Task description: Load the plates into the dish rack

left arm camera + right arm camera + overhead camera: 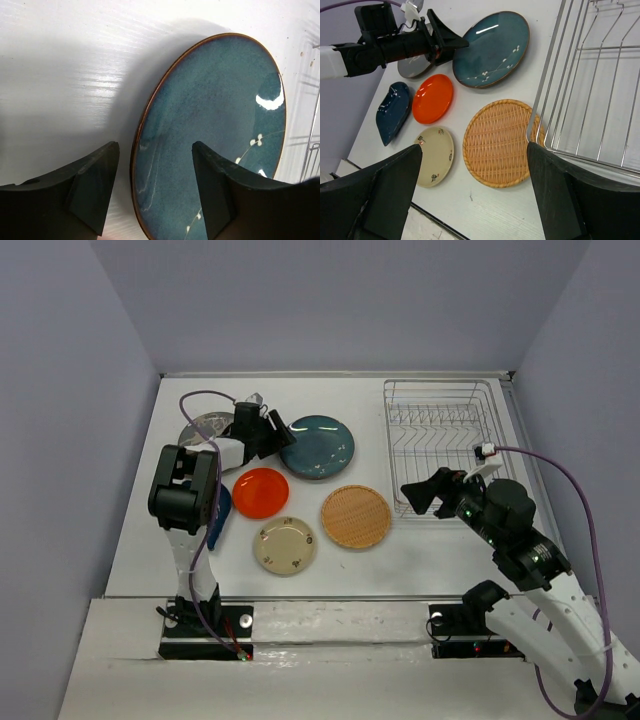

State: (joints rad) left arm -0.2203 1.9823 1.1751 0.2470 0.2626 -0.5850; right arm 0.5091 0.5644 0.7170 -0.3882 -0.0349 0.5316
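The glossy teal plate [318,447] lies flat at the back middle. My left gripper [278,430] is open, and its jaws straddle the plate's left rim [137,150] and are closing on it. The orange plate [260,492], wicker plate [356,515] and cream spotted plate [285,545] lie in front of it. The dark grey plate [205,427] and dark blue plate [221,508] are partly hidden by the left arm. The wire dish rack [445,440] stands at the right with no plates in it. My right gripper [425,490] is open and empty. It hovers to the right of the wicker plate [501,142], by the rack's front left corner [540,125].
The table's front edge [330,595] runs just in front of the cream plate. Grey walls close in the left, back and right. The rack sits close to the right wall.
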